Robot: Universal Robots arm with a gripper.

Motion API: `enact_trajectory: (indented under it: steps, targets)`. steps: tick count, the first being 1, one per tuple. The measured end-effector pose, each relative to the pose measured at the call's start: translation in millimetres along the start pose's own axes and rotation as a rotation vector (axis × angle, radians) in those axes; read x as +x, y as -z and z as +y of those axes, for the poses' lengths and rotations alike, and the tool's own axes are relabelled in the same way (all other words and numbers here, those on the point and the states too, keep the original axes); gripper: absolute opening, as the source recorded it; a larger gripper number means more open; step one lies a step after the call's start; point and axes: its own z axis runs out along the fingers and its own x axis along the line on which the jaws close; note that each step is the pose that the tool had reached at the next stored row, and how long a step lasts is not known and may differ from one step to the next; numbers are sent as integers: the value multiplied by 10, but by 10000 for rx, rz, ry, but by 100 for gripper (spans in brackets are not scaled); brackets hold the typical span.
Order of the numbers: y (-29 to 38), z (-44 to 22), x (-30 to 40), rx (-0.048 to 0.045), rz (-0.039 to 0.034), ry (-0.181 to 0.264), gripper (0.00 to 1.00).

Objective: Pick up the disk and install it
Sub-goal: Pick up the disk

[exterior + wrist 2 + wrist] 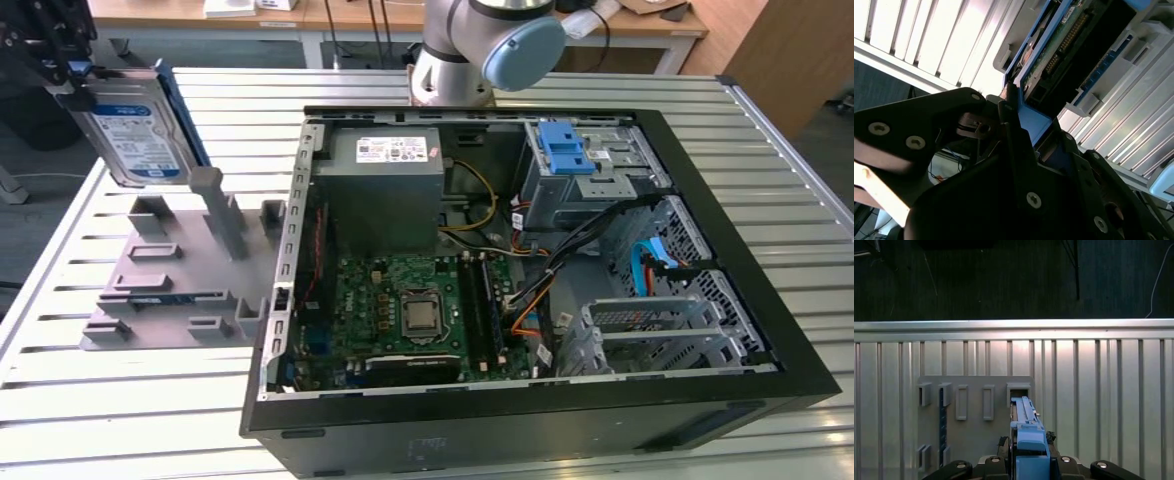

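The disk (134, 135), silver-grey with a white-and-blue label and a blue bracket, hangs upright at the exterior view's upper left. It is lifted clear above a grey slotted fixture (174, 270). My gripper (70, 80) is shut on the disk's top end. In the second wrist view, the black fingers (1009, 120) clamp the blue bracket (1031, 122), and the disk's (1064, 45) green circuit board shows beyond. In the first wrist view, the disk's bracket edge (1029, 437) sticks out from the gripper (1029, 452) over the fixture (974, 410).
An open black computer case (747, 330) lies on the slatted metal table (134, 400). Inside it are a grey metal cage with a blue latch (574, 150), a grey box with a white sticker (380, 190), a green motherboard (400, 310) and loose cables (587, 230).
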Motion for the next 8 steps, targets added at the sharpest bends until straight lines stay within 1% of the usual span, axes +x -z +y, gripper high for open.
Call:
enact_trajectory:
  steps: [8]
  targets:
    - [90,-1,0,-1,1,0,36]
